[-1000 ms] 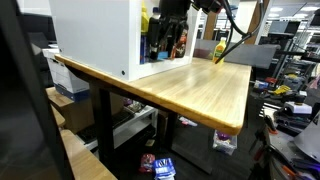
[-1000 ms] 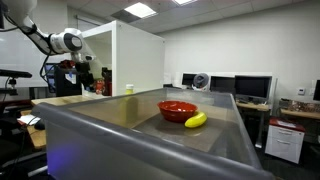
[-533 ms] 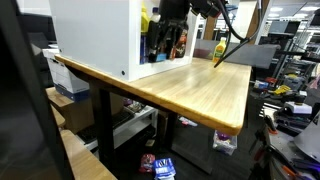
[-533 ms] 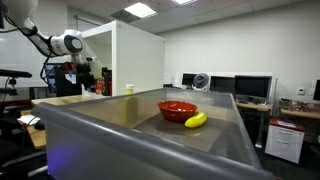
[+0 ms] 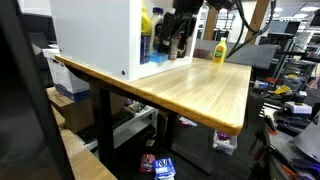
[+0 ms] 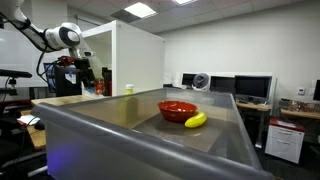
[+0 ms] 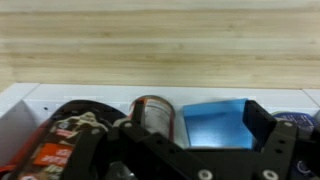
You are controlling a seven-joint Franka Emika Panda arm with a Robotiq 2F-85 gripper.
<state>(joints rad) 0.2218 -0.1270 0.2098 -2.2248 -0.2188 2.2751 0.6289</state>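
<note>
We see the gripper [image 7: 176,150] in the wrist view with its 2 fingers [image 7: 264,125] spread wide and nothing clamped between them, so we read it as open and empty. Just beyond it stands a can [image 7: 153,113], close to the left finger. A red and black bag [image 7: 62,135] lies just beside the can on one side and a blue box [image 7: 214,124] just beside it on the other. All 3 rest on a white shelf [image 7: 60,95], and past its edge the wooden table [image 7: 160,45] fills the top of that view. We cannot tell whether any finger touches the can. In an exterior view the gripper [image 5: 178,32] hangs at the open side of a white cabinet [image 5: 95,35] that stands on the table. A yellow bottle [image 5: 218,50] stands farther along the wood, apart from the cabinet. In an exterior view the arm [image 6: 62,35] bends down beside the cabinet, far back. A red bowl [image 6: 177,109] and a banana [image 6: 195,120] lie just beside each other on a grey surface [image 6: 120,125] in the foreground, well apart from the gripper.
</note>
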